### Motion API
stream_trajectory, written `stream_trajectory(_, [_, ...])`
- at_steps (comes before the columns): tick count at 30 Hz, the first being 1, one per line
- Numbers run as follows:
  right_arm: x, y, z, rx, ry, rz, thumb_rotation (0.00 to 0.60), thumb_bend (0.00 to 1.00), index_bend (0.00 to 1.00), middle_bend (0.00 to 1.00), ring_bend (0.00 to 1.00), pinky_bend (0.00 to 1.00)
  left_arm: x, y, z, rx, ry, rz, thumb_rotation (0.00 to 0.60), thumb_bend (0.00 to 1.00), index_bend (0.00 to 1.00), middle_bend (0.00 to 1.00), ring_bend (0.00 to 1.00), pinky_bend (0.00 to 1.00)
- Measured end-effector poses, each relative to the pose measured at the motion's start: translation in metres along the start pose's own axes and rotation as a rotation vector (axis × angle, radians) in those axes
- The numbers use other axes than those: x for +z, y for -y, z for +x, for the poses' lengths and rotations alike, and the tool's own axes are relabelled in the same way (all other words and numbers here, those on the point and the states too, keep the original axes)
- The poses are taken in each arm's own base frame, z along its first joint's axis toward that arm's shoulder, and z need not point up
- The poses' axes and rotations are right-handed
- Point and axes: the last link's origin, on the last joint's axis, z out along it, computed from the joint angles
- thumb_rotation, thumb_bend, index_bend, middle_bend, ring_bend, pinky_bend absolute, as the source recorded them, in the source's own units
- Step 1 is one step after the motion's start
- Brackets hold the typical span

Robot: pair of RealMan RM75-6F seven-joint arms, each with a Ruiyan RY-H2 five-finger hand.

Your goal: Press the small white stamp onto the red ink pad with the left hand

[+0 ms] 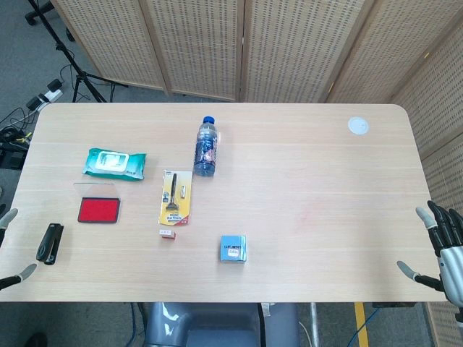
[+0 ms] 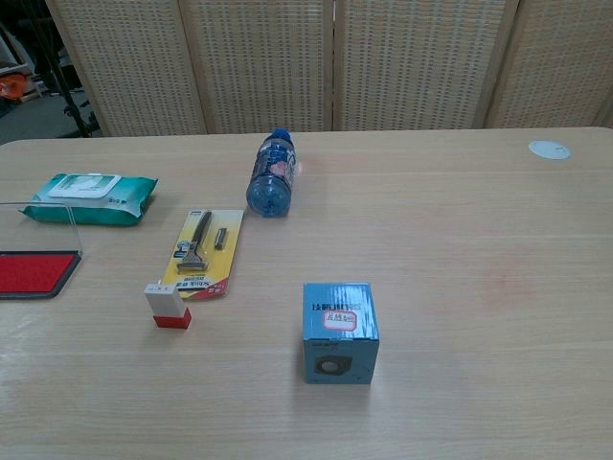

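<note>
The small white stamp (image 1: 168,234) with a red base stands upright on the table, also in the chest view as the stamp (image 2: 168,305). The red ink pad (image 1: 99,210) lies open to its left, its clear lid tipped back; the chest view shows the ink pad (image 2: 35,272) at the left edge. Only fingertips of my left hand (image 1: 10,249) show at the far left table edge, spread and holding nothing. My right hand (image 1: 443,249) hangs at the far right edge with its fingers apart, holding nothing. Neither hand appears in the chest view.
A black stapler (image 1: 50,242) lies near the left hand. A yellow razor pack (image 1: 176,197), a water bottle (image 1: 206,147) on its side, a green wipes pack (image 1: 114,163), a blue box (image 1: 233,249) and a white disc (image 1: 357,126) are on the table.
</note>
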Motion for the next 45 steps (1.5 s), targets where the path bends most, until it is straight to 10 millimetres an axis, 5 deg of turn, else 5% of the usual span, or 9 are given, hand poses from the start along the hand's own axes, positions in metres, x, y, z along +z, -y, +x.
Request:
stream_trajectory(12, [0.001,0.001,0.000,0.040,-0.004,0.013,0.600,0.00,0.00,0.00,0.00,0.00,0.001,-0.002,0.001,-0.015,-0.002,-0.019,0.600,0.00,0.00,0.00,0.00,0.00])
stream_trajectory(14, [0.001,0.001,0.000,0.051,-0.002,0.014,0.600,0.00,0.00,0.00,0.00,0.00,0.002,-0.004,0.002,-0.033,-0.015,-0.046,0.600,0.00,0.00,0.14,0.08,0.02])
stream_trajectory(15, [0.002,0.000,0.000,0.057,0.000,0.015,0.600,0.00,0.00,0.00,0.00,0.00,0.003,-0.004,0.002,-0.045,-0.030,-0.066,0.600,0.00,0.00,0.32,0.22,0.10])
stream_trajectory(16, [0.002,0.000,0.000,0.060,0.000,0.016,0.600,0.00,0.00,0.00,0.00,0.00,0.004,-0.005,0.002,-0.053,-0.045,-0.079,0.600,0.03,0.00,0.53,0.40,0.23])
stream_trajectory(18, [0.002,0.000,0.001,0.064,-0.004,0.018,0.600,0.00,0.00,0.00,0.00,0.00,0.006,-0.005,0.000,-0.076,-0.074,-0.092,0.600,0.11,0.00,0.76,0.64,0.48])
stream_trajectory(22, [0.002,0.000,0.001,0.073,-0.005,0.019,0.600,0.00,0.00,0.00,0.00,0.00,0.016,-0.011,-0.013,-0.142,-0.081,-0.111,0.600,0.17,0.01,0.96,0.91,0.83])
stream_trajectory(27, [0.002,-0.002,0.003,0.085,-0.007,0.016,0.600,0.00,0.00,0.00,0.00,0.00,0.028,-0.018,-0.030,-0.177,0.002,-0.125,0.600,0.16,0.08,0.97,0.95,0.87])
stream_trajectory(34, [0.003,-0.003,0.004,0.102,-0.006,0.018,0.600,0.00,0.00,0.00,0.00,0.00,0.059,-0.041,-0.052,-0.186,0.201,-0.141,0.600,0.18,0.35,0.97,0.95,0.87])
stream_trajectory(45, [0.005,-0.004,0.003,0.113,0.006,0.015,0.600,0.00,0.00,0.00,0.00,0.00,0.107,-0.090,-0.082,-0.133,0.365,-0.141,0.600,0.24,0.44,0.97,0.95,0.87])
